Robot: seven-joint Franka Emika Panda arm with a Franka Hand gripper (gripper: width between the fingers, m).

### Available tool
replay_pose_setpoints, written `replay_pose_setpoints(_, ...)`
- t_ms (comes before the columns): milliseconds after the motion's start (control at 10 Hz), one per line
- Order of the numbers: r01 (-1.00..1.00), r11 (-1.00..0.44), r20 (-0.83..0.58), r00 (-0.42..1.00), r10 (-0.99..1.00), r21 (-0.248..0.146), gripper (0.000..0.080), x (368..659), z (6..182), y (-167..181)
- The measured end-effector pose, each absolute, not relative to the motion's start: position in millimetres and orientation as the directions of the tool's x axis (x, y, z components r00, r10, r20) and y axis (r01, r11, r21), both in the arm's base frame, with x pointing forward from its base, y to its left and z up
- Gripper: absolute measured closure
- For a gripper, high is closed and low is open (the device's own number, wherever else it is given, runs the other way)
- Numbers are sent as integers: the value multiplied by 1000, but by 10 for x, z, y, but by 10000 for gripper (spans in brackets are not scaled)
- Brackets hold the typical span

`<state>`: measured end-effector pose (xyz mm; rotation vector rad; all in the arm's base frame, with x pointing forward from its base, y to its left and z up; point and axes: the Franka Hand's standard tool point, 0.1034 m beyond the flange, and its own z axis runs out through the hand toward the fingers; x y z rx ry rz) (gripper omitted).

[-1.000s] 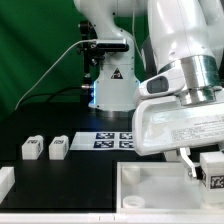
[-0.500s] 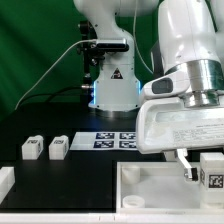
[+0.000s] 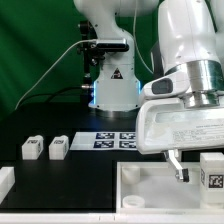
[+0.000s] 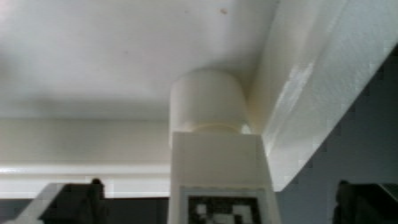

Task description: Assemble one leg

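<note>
The visible finger (image 3: 178,166) has drawn away from the leg (image 3: 212,178) toward the exterior view's left since a second ago, leaving a gap between them. The gripper (image 4: 217,203) is spread wide. In the wrist view its dark fingertips sit on either side of the leg without touching it. The leg stands at the right end of the white tray (image 3: 140,166), near the front, with its tag facing out (the picture's edge partly cuts it off). Two spare legs (image 3: 45,148) sit side by side on the black table (image 3: 70,175), well to the left. The marker board (image 3: 113,140) lies farther back.
</note>
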<state>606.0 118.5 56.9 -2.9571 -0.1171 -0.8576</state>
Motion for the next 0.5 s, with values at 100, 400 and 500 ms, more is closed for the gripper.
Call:
replay_pose_setpoints(100,90,-995,536,842,56,-37,151,6060,569,1184)
replay_pose_setpoints(400,88,-995,529,847,53,-40,151,6059,575,1190)
replay_pose_setpoints(500,84,-995,500,865,45,-56,150,6065,687,1218)
